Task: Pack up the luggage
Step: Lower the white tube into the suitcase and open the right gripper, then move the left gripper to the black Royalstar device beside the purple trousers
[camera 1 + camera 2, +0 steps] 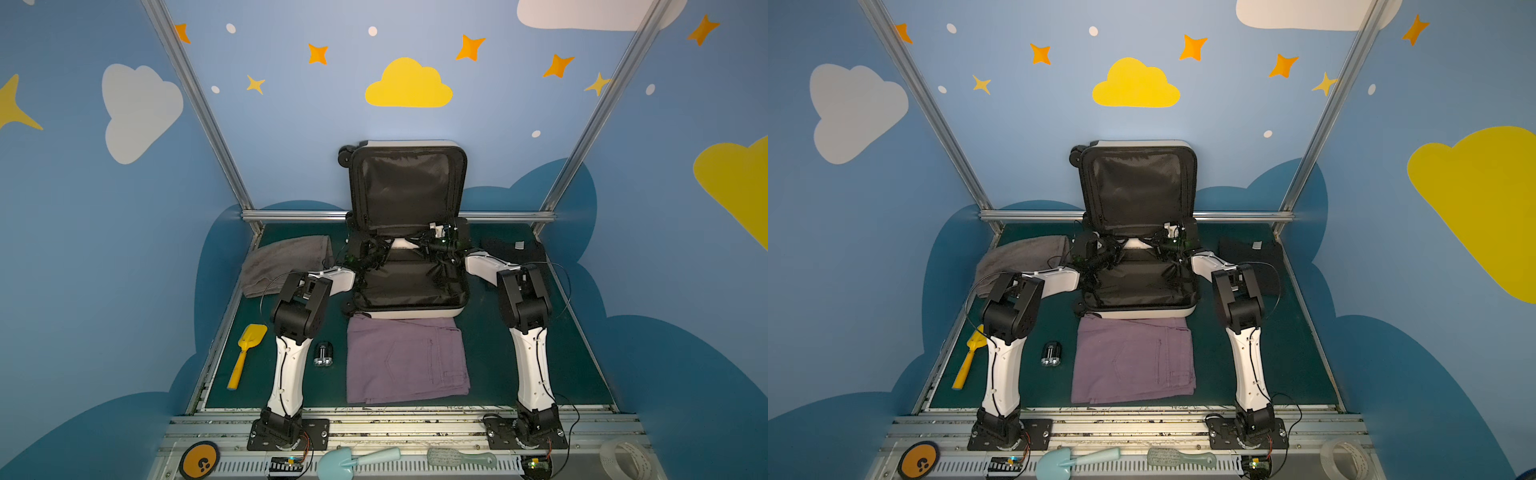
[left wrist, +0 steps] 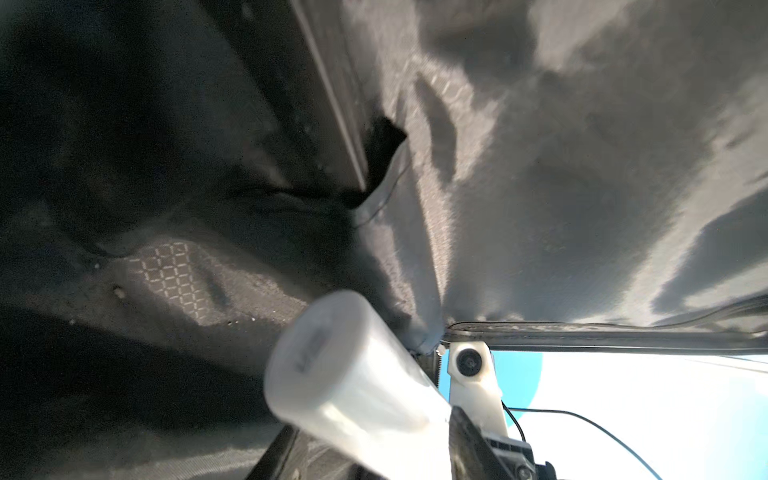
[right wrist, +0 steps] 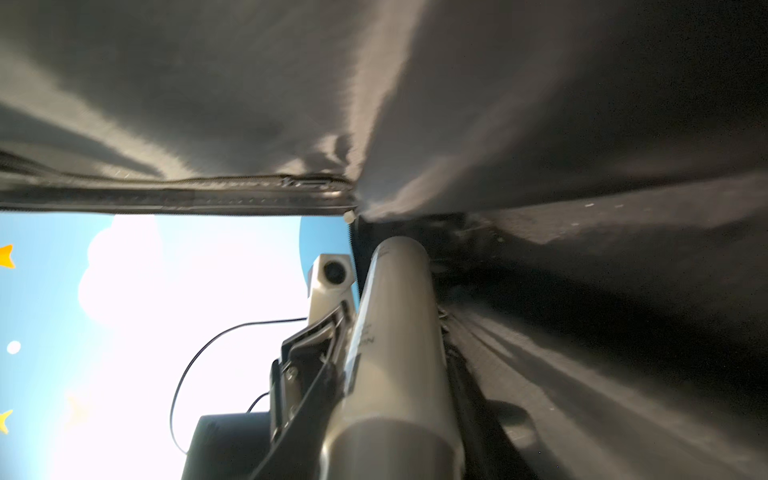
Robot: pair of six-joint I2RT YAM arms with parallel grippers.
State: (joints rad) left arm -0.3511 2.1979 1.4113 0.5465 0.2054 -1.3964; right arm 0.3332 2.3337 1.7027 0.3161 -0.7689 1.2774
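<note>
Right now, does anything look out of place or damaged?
Nothing spilled or damaged. The blue shovel, brush and tape roll lie off the mat on the front frame, apart from the packing items.

white bottle (image 2: pixel 349 386) blurred, yellow shovel (image 1: pixel 966 365) part-hidden

Your left arm (image 1: pixel 286 374) and right arm (image 1: pixel 534 370) match: glossy white shells dotted with small screws on the long links, boxy black housings at the joints. A thin black cable (image 1: pixel 262 303) loops out beside each. Each stands on a black base plate (image 1: pixel 318 432) fixed with silver bolts, next to a small circuit board (image 1: pixel 286 464) with a lit lamp.
</note>
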